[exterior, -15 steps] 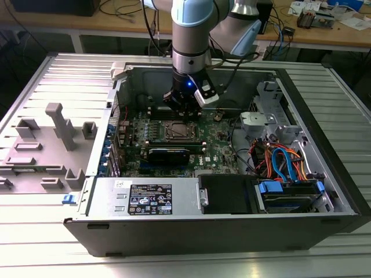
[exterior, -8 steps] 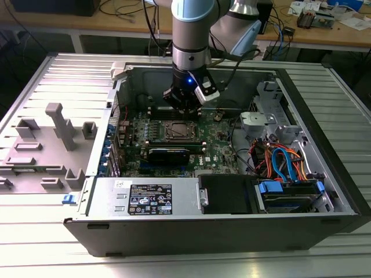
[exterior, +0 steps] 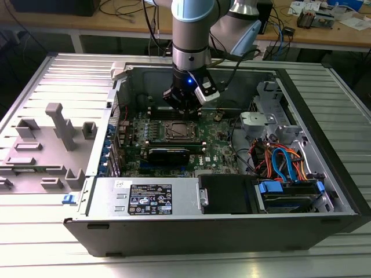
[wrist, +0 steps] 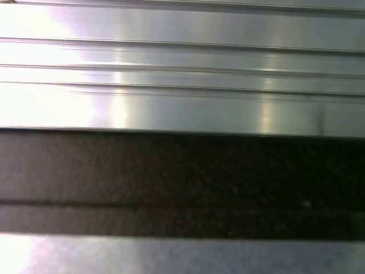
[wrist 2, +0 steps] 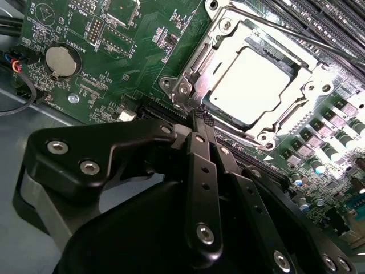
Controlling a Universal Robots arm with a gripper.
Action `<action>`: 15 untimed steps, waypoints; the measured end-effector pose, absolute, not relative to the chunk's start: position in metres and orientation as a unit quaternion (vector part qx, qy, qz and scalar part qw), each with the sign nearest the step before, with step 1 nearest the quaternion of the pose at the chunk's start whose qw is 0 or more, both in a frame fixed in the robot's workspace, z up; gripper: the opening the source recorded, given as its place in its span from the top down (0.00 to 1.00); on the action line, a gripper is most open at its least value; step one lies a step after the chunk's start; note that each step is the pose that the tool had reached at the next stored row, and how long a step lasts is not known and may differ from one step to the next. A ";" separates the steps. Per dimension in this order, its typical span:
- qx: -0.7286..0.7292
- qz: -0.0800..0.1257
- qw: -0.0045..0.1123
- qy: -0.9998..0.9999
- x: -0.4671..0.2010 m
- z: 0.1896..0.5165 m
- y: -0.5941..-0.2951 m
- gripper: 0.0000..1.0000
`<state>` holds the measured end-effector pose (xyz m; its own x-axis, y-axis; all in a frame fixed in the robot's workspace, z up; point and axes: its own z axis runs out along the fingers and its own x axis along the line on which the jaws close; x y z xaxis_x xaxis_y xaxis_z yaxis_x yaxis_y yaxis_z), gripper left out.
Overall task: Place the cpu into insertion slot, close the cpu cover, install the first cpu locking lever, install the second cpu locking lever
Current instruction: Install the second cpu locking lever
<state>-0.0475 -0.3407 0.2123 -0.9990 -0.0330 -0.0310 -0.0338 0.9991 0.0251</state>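
Black gripper [wrist 2: 201, 117] pinched shut, empty, beside silvery hinged cpu cover [wrist 2: 197, 68] over grey square cpu [wrist 2: 251, 85]; a slipped lever could spring back.

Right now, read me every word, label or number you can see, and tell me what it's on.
Black-and-white sticker on the silver metal power supply box: print too small to read.
White lettering on the green circuit board: too small and skewed to read.
Nothing else carries legible text.
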 end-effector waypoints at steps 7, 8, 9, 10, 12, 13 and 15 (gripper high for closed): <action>-0.017 0.013 0.015 1.000 -0.048 0.212 -0.343 0.89; -0.017 0.013 0.015 1.000 -0.048 0.212 -0.343 0.89; -0.017 0.013 0.015 1.000 -0.048 0.212 -0.345 0.89; -0.017 0.013 0.015 1.000 -0.048 0.212 -0.346 0.89; -0.017 0.013 0.015 1.000 -0.048 0.212 -0.348 0.89; -0.017 0.013 0.015 1.000 -0.048 0.212 -0.349 0.89; -0.017 0.013 0.015 1.000 -0.048 0.212 -0.349 0.89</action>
<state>-0.0476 -0.3493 0.2123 -0.9990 -0.0330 -0.0310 -0.0338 0.9991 0.0252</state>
